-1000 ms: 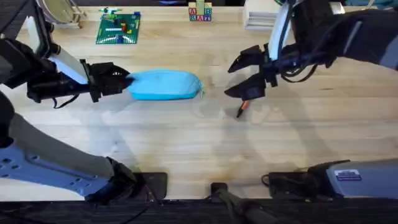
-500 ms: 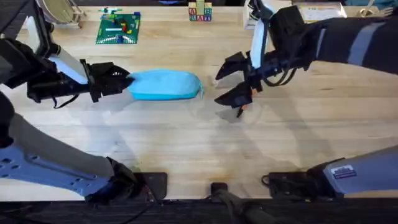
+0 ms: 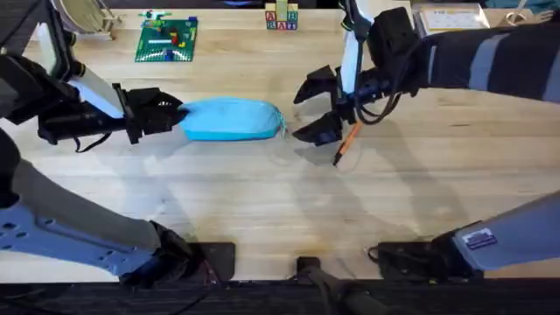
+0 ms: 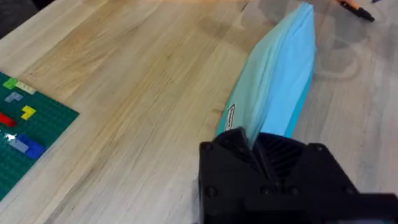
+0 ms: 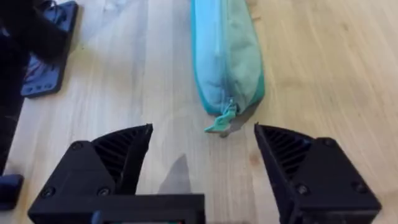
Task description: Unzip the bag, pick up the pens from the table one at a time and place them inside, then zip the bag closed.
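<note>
The light-blue bag [image 3: 232, 120] lies lengthwise on the table [image 3: 262, 201], its zipper closed. My left gripper [image 3: 172, 115] is shut on the bag's left end; in the left wrist view the fabric of the bag [image 4: 280, 93] is pinched between the black fingers [image 4: 239, 143]. My right gripper [image 3: 313, 109] stands open just right of the bag's right end. In the right wrist view the zipper pull [image 5: 221, 121] of the bag [image 5: 224, 56] sits just ahead of the gap of my right gripper [image 5: 202, 152]. One orange pen [image 3: 346, 144] with a black tip lies on the table beside the right gripper.
A green brick baseplate [image 3: 166, 39] lies at the back left, letter blocks [image 3: 282, 17] at the back middle, and a white box [image 3: 446, 17] at the back right. The table in front of the bag is bare wood.
My right gripper has moved left, from over the pen to the bag's right end, staying open. The pen lies uncovered. The left gripper and the bag have not moved.
</note>
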Controlling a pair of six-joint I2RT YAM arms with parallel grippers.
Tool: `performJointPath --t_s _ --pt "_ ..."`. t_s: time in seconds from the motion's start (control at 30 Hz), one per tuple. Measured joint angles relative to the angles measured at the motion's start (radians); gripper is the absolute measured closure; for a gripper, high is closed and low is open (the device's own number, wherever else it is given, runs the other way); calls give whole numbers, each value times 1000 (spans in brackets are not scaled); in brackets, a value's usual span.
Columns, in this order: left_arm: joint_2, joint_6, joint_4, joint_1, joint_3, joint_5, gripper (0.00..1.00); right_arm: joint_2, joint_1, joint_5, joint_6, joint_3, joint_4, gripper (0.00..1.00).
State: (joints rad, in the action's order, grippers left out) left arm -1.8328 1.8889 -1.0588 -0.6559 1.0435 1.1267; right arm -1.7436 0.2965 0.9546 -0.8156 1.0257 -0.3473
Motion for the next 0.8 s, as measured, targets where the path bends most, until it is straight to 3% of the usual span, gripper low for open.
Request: performJointPath --t_s 0.8 --pt "0 0 0 0 0 0 959 -102 49 -12 107 3 103 5"
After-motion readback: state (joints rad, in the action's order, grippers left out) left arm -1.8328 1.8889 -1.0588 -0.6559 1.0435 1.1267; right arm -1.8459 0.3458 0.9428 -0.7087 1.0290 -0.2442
